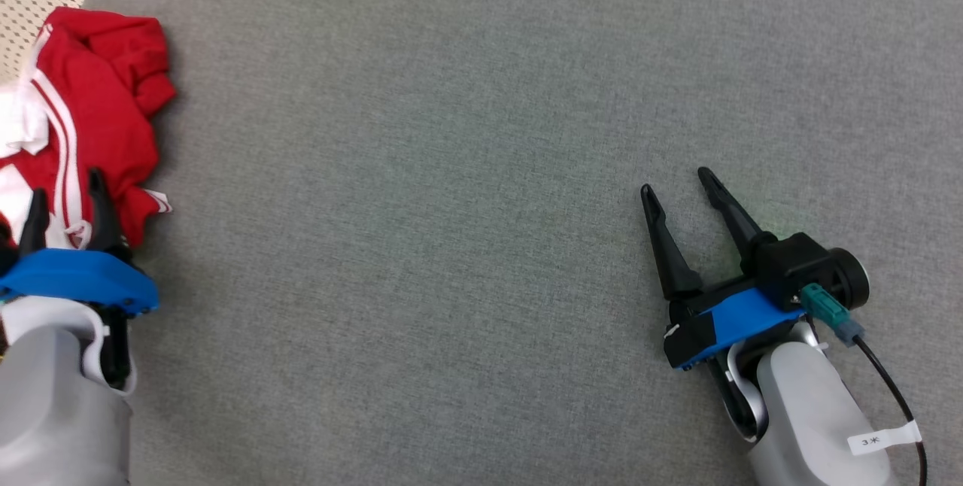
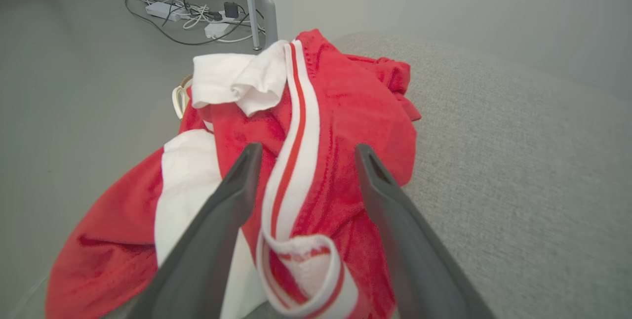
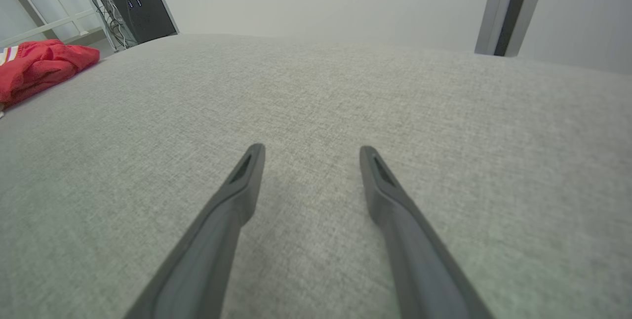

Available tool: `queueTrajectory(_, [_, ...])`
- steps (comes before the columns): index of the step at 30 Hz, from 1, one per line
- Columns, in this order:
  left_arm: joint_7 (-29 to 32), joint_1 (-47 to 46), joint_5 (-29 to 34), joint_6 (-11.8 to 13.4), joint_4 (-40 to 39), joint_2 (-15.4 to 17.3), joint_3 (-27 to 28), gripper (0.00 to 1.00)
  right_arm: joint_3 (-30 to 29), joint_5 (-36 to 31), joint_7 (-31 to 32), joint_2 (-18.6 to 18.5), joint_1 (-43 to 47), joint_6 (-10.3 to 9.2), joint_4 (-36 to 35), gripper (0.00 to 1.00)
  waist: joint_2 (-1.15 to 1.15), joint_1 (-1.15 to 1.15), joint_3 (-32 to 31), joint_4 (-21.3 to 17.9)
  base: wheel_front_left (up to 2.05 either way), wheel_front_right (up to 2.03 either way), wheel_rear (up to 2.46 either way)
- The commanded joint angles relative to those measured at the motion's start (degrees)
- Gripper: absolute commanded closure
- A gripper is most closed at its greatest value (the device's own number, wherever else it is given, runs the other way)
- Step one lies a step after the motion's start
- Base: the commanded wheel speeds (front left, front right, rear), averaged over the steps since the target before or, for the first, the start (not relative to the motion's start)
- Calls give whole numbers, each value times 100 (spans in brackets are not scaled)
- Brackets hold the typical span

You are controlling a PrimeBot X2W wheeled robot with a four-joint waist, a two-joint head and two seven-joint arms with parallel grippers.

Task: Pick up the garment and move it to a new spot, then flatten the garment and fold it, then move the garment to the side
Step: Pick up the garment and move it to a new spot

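Left gripper (image 1: 66,192) at near left, fingers spread wide, holding nothing, sits over the near edge of the crumpled red and white garment (image 1: 105,95); in the left wrist view a white-and-red striped band lies between its two fingers, can't tell if they touch the cloth. Garment is bunched at the far left edge of the grey fabric surface (image 1: 451,170). Right gripper (image 1: 676,182) at near right, also wide and empty, over bare grey surface, well apart from the garment.
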Motion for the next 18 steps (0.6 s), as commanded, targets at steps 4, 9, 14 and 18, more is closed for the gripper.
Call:
queueTrajectory(4, [141, -443, -382, -7, 537, 205, -288, 0, -157, -7, 38, -109, 66, -11, 195, 0, 0, -1, 209, -60, 0, 0, 0])
queueTrajectory(9, [306, -604, -857, -7, 936, 259, -618, 100, -265, 38, 45, -126, 69, -13, 207, 0, 0, -1, 260, -113, 0, 0, 0])
queueTrajectory(14, [131, -525, -1263, -7, 787, 324, -1012, 100, -304, 186, 42, -121, 105, -13, 212, 0, 0, -1, 113, -131, 0, 0, 0])
queueTrajectory(18, [-13, -430, -1413, -7, 247, 479, -1427, 100, -321, 297, 29, -84, 192, -11, 166, 0, 0, -1, -141, -136, 0, 0, 0])
